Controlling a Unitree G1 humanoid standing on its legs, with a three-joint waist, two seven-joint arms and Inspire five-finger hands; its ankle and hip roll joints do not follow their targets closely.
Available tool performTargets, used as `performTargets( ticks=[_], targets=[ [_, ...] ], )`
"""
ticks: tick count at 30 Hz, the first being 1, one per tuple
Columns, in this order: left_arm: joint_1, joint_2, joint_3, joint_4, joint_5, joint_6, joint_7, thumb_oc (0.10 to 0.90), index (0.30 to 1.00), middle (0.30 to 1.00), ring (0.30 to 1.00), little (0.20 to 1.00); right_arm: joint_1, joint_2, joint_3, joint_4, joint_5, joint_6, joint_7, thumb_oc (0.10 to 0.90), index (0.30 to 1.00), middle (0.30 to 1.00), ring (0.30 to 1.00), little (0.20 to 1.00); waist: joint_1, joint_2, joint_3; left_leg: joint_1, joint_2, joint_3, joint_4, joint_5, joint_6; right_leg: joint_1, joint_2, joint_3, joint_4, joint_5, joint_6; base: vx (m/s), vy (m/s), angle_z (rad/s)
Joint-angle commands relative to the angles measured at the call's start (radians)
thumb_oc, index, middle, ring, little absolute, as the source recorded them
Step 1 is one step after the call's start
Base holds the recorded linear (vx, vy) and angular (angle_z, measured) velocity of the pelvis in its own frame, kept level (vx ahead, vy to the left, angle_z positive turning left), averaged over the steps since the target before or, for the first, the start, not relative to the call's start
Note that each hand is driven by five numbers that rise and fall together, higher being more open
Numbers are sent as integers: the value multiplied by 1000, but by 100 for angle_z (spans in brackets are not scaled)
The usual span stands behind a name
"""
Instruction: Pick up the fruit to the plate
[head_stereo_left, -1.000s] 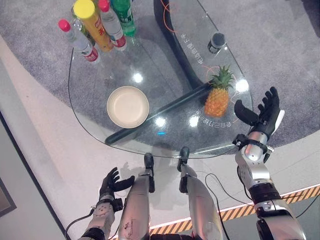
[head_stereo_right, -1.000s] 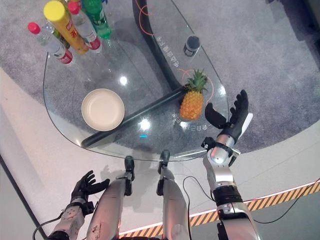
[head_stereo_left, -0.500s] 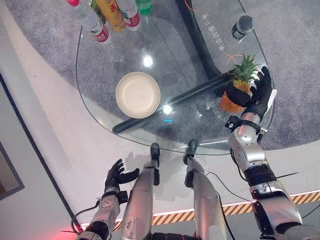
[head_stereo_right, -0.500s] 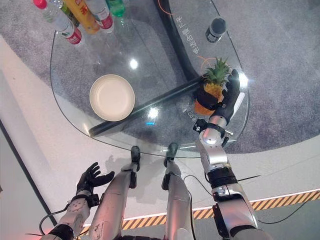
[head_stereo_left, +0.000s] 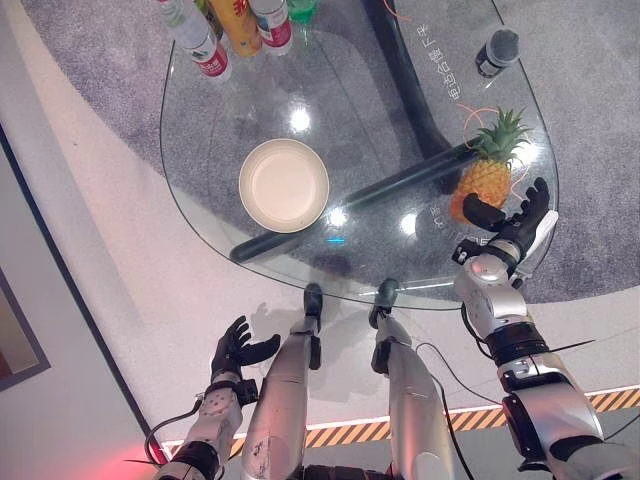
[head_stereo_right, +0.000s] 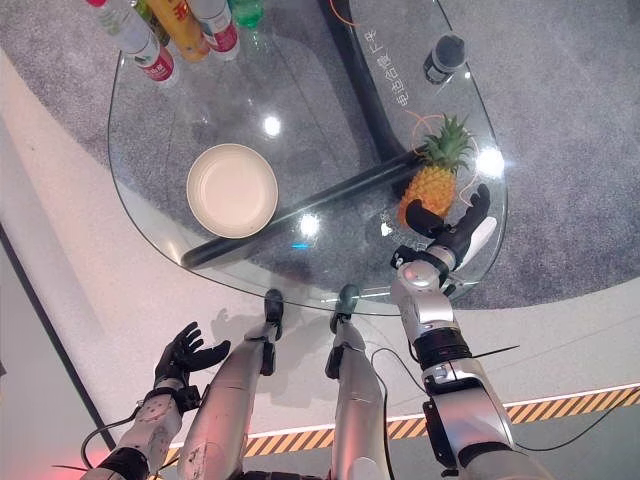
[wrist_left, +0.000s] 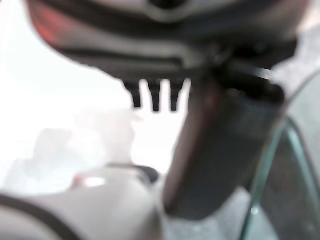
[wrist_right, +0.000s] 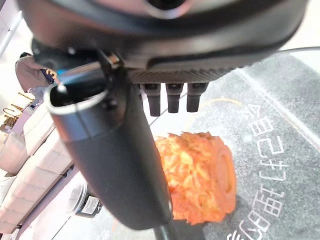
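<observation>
One pineapple (head_stereo_left: 490, 172) lies on its side at the right of the glass counter (head_stereo_left: 210, 200), well apart from the plate (head_stereo_left: 284, 185); the right hand (head_stereo_left: 512, 225), fingers spread, is just near of it. Left hand (head_stereo_left: 238, 349) low, relaxed. Right wrist view: pineapple past straight fingers (wrist_right: 168, 97).

Head eyes: high above the glass table (head_stereo_left: 200, 150), facing straight down; both share table and plate (head_stereo_right: 232, 190).
Right wrist: close, facing the pineapple (wrist_right: 197, 175) on the table.
Left wrist: below the table edge.
</observation>
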Motion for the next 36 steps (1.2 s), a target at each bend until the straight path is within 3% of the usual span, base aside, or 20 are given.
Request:
performTargets(
  ticks=[1, 11, 15, 28, 31, 36],
  targets=[
    [45, -23, -37, -39, -25, -25, 5, 800, 900, 900, 900, 900, -50, -124, 16, -51, -21, -19, -50, 800, 900, 900, 900, 900, 17, 50, -23, 5, -62, -52, -41, 6, -2, 17, 6, -89, 102, -23, 40, 0, 0, 0],
    [39, -22, -48, -45, -25, -26, 5, 800, 900, 900, 900, 900, -115, -134, 44, -13, 61, -67, 86, 800, 900, 900, 900, 900, 33, 58, -23, 3, -69, -60, -43, 8, -2, 15, 0, -97, 105, -22, 40, 1, 1, 1],
    [38, -18, -55, -48, -31, -25, 3, 800, 900, 900, 900, 900, -139, -139, 48, 15, 96, -57, 110, 800, 900, 900, 900, 900, 38, 62, -23, -2, -72, -63, -43, 10, -2, 10, -2, -101, 106, -22, 39, 2, 4, 2],
    [35, -10, -72, -50, -48, -34, -16, 800, 900, 900, 900, 900, -197, -158, 81, 227, 312, 83, 133, 800, 900, 900, 900, 900, 60, 68, -23, -12, -84, -81, -44, 15, 0, 11, -3, -107, 92, -14, 35, 9, 9, 4],
    [36, -4, -74, -46, -53, -36, -30, 800, 900, 900, 900, 900, -208, -157, 84, 272, 362, 140, 184, 800, 900, 900, 900, 900, 67, 70, -23, -13, -87, -87, -44, 16, 0, 11, -4, -108, 92, -11, 36, 0, 0, 0],
    [34, 4, -76, -51, -59, -31, -34, 800, 900, 900, 900, 900, -223, -173, 103, 304, 348, 204, 231, 800, 900, 900, 900, 900, 71, 69, -23, -15, -90, -89, -43, 20, 0, 12, -4, -110, 90, -9, 36, 4, 3, 1]
  ],
)
